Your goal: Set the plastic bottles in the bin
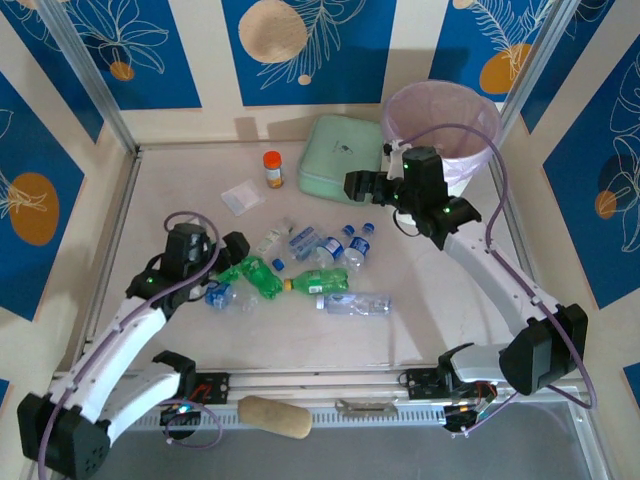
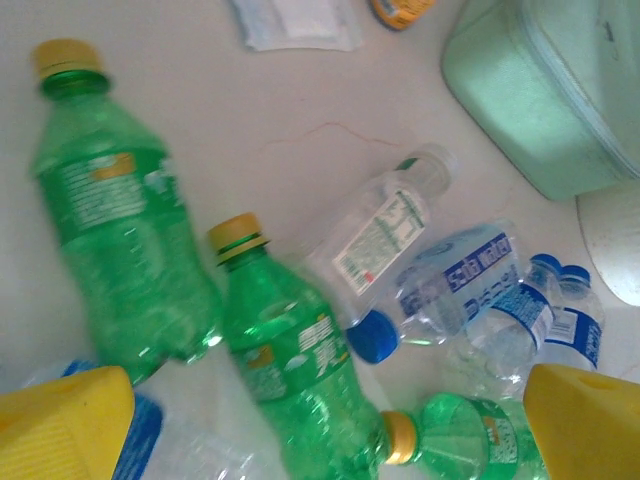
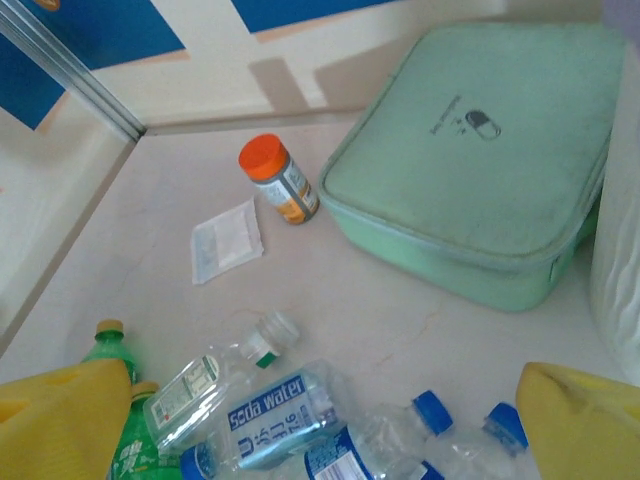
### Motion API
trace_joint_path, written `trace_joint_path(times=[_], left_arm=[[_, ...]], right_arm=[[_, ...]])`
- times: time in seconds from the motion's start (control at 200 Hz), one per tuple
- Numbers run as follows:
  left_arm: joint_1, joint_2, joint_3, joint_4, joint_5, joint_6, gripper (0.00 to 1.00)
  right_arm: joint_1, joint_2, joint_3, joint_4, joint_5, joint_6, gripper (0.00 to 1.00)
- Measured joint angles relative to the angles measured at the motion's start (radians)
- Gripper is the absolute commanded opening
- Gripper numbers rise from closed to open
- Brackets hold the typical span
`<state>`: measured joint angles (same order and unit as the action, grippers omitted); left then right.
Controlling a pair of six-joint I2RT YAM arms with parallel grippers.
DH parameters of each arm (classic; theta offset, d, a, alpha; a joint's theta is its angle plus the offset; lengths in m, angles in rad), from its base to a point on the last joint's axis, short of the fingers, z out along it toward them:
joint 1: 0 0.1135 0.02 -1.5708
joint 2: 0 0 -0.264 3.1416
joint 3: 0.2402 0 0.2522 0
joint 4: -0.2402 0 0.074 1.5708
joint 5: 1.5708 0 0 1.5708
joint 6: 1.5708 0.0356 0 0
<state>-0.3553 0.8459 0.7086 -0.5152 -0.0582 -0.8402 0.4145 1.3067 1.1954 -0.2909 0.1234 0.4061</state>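
Several plastic bottles (image 1: 300,272) lie in a loose heap in the middle of the table, some green with yellow caps and some clear with blue caps. My left gripper (image 1: 236,250) hangs open at the heap's left end. In its wrist view a green bottle (image 2: 290,370) lies under the gap between its yellow fingers (image 2: 65,425), untouched. My right gripper (image 1: 362,185) is open and empty, up beside the bin (image 1: 478,155), a white basket with a pink liner at the back right. Below it lie a clear soda water bottle (image 3: 275,415) and blue-capped bottles (image 3: 430,430).
A mint green lidded box (image 1: 340,155) sits just left of the bin, close under my right gripper. An orange-capped jar (image 1: 273,168) and a small flat clear bag (image 1: 243,197) lie behind the heap. Tall walls border the table.
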Motion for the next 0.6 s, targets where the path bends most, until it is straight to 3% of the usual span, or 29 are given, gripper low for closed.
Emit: trace_joint_path(times=[0.185,0.36,0.6], left_arm=[[0.000,-0.130,-0.038,-0.171,-0.017,-0.170,1.00],[-0.031,-0.156,-0.081,-0.283,-0.042,-0.355,1.00],[-0.126,-0.093,-0.166,-0.248,-0.073,-0.552,1.00]], right_arm=[[0.019,-0.001,-0.046,0.040,0.000,0.045,0.99],[0.023,0.000,-0.059,0.056,0.000,0.076,0.99],[0.023,0.001,-0.059,0.061,0.000,0.092,0.99]])
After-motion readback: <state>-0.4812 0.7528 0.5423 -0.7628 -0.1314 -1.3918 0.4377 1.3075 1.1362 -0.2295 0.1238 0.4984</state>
